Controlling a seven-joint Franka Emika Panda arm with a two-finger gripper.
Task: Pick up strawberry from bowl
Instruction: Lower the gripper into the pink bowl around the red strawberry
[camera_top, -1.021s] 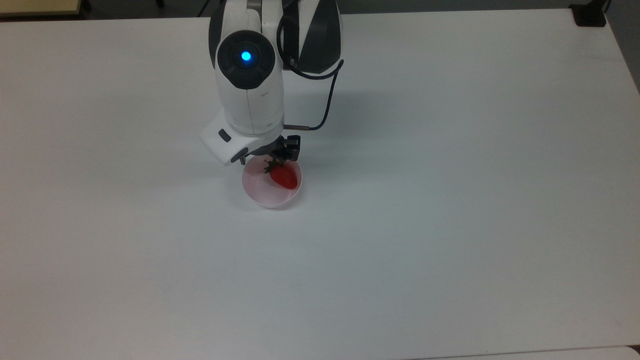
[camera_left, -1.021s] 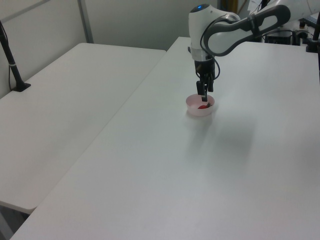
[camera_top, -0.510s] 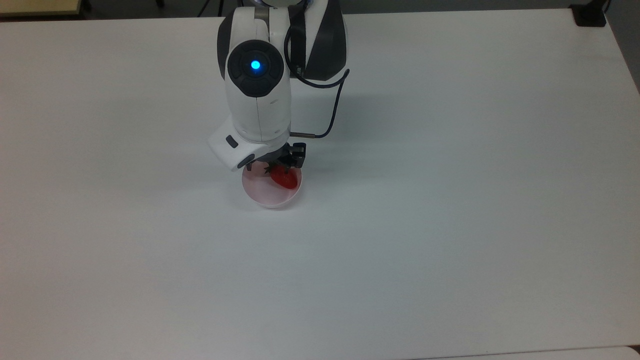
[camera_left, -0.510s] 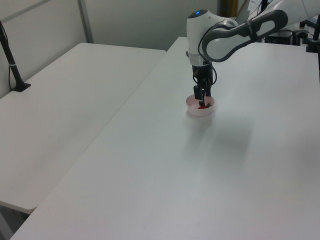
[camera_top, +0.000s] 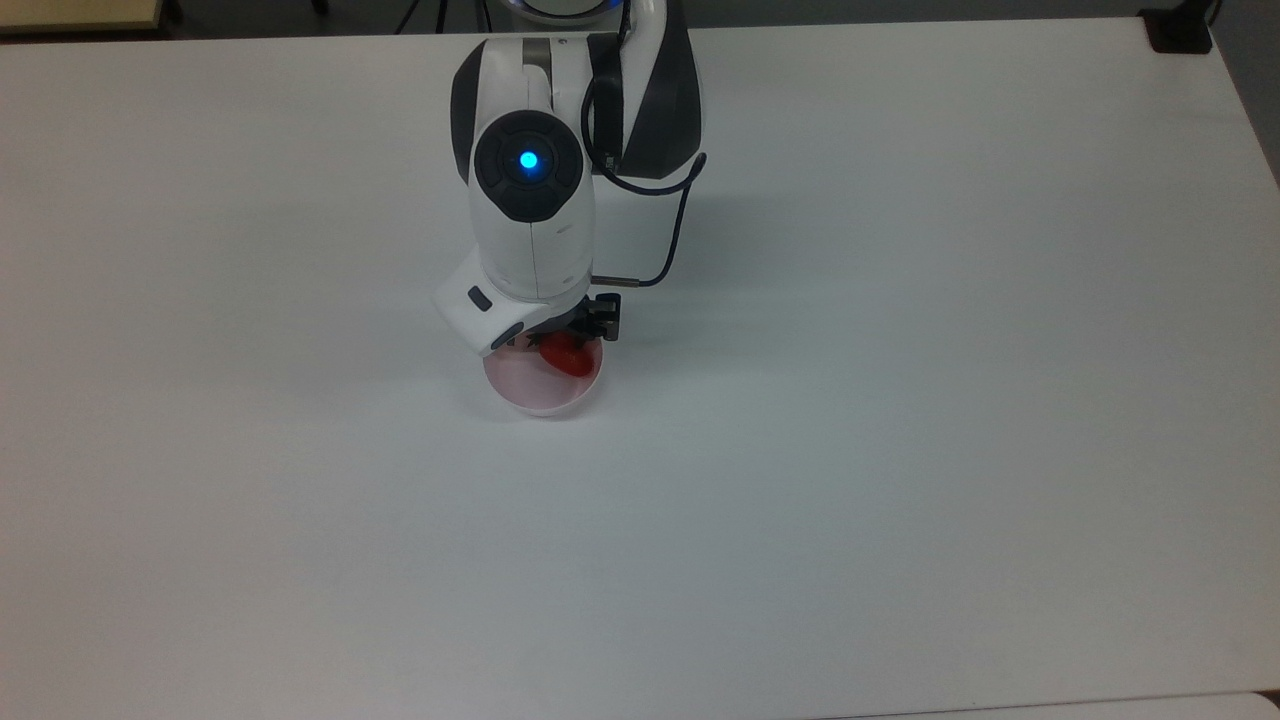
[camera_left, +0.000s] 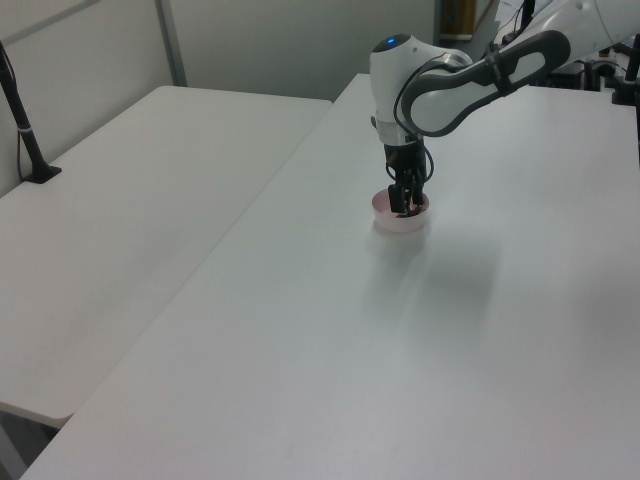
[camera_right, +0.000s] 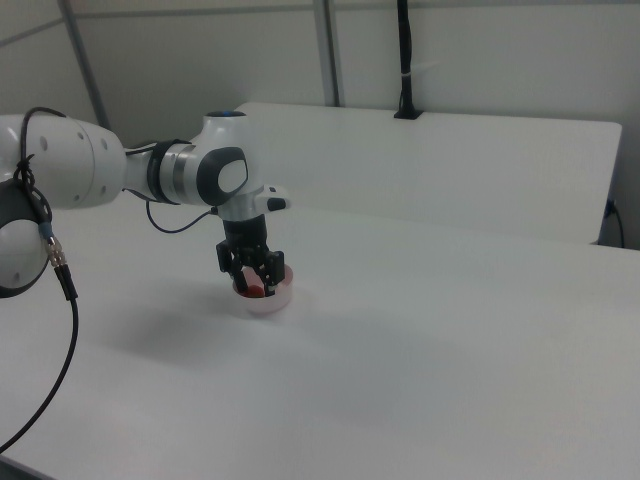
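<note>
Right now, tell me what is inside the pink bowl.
The bowl holds one red strawberry. The gripper hangs over it, covering the strawberry's leafy end and the bowl's far rim in the top view.

The arm (camera_top: 530, 220) is seen reaching down from the top centre of the top view, its wrist pointed straight downward. The pincer (camera_right: 252, 282) is held vertical at centre left of the right view, its two fingers (camera_right: 272, 270) spread apart, tips lowered.
</note>
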